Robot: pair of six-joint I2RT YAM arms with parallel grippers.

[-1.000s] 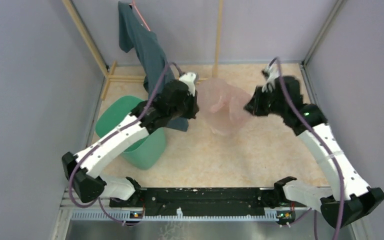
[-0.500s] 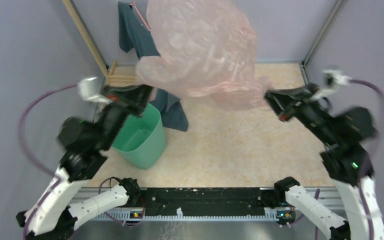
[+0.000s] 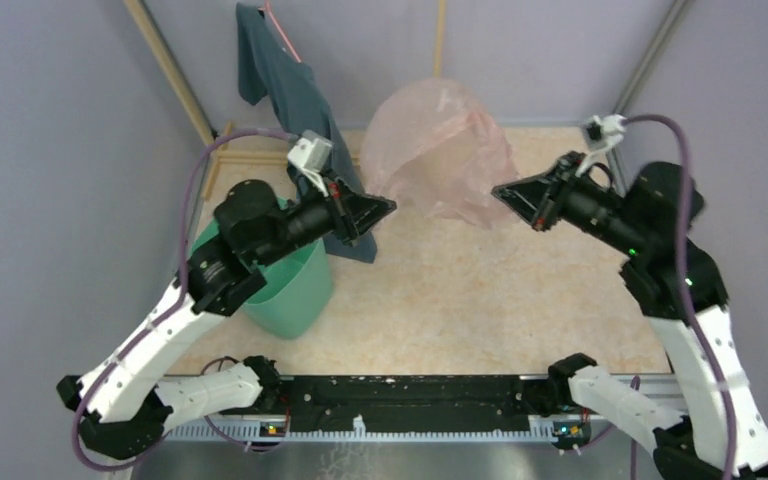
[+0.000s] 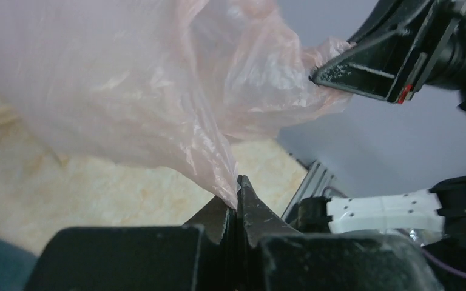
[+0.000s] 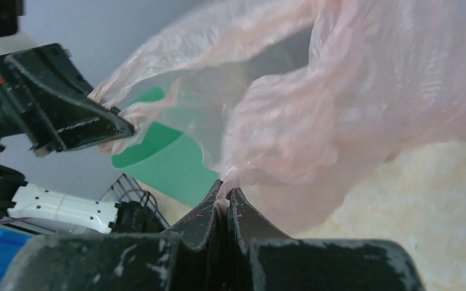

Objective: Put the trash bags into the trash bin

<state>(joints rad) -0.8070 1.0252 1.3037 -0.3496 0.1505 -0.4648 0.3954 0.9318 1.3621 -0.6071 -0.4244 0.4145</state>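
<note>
A pale pink translucent trash bag (image 3: 438,150) billows in the air between both arms, above the back of the floor. My left gripper (image 3: 390,207) is shut on its left edge; in the left wrist view the film (image 4: 158,91) runs into the closed tips (image 4: 238,182). My right gripper (image 3: 497,190) is shut on the bag's right edge, and the right wrist view shows pink film (image 5: 340,109) pinched at the tips (image 5: 226,193). The mint-green trash bin (image 3: 295,290) stands upright at the left, under my left arm, apart from the bag.
A dark teal garment (image 3: 295,90) hangs from a wooden rack (image 3: 175,80) at the back left, reaching down beside the bin. Grey walls close in both sides. The black base rail (image 3: 410,395) runs along the near edge.
The bag was flung up high half a second ago and has dropped back lower between the grippers. Both arms have swung inward again, still holding its edges.
</note>
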